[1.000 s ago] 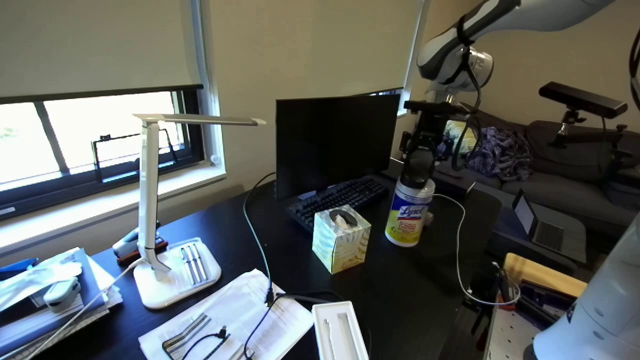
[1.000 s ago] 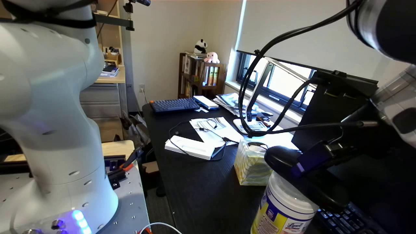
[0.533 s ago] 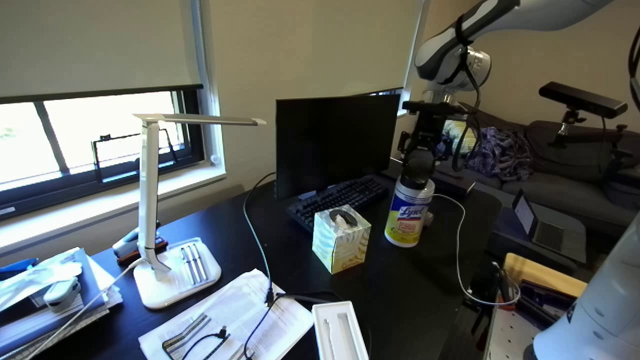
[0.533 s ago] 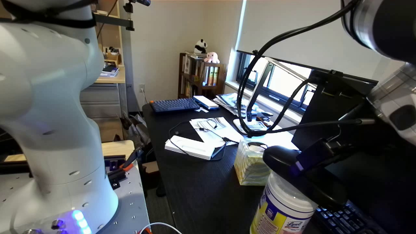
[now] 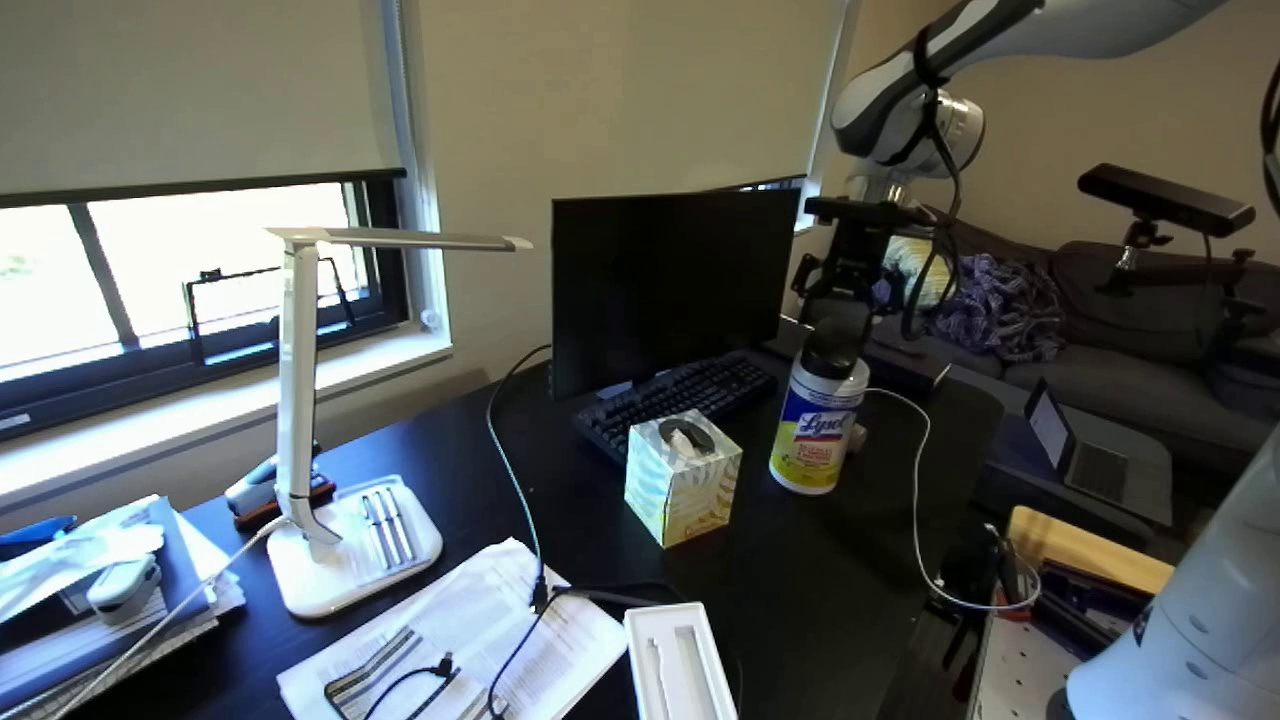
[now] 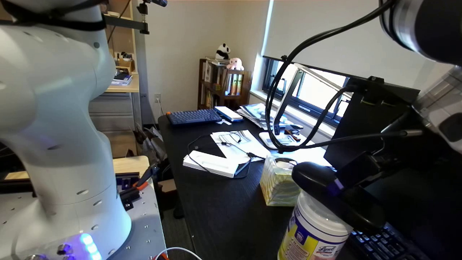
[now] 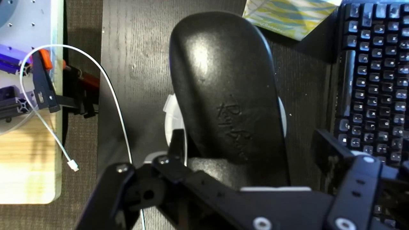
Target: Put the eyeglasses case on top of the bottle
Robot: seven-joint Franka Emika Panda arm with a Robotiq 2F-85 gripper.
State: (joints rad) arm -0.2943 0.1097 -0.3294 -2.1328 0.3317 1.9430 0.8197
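Note:
The black eyeglasses case [image 5: 834, 348] lies across the top of the bottle [image 5: 815, 430], a Lysol bottle with a white cap and a blue-and-yellow label. The case [image 6: 316, 184] also lies over the cap of the bottle [image 6: 310, 231] in an exterior view. In the wrist view the case [image 7: 223, 76] covers most of the bottle's white cap [image 7: 173, 118], whose edges show on both sides. My gripper [image 7: 250, 137] is open, with one finger on each side of the case's near end and a gap beside each. The gripper [image 5: 835, 295] is right above the case.
A tissue box [image 5: 683, 490] stands beside the bottle. A keyboard [image 7: 374, 80] and a monitor [image 5: 680, 290] are behind. A white cable [image 7: 111, 89] runs near the desk edge. A desk lamp [image 5: 297, 380], papers [image 5: 470, 630] and a white tray [image 5: 680, 660] lie farther off.
My gripper's fingers have spread apart, away from the case's sides. The case shifted very slightly at first and now stays on the bottle. The bottle has hardly moved.

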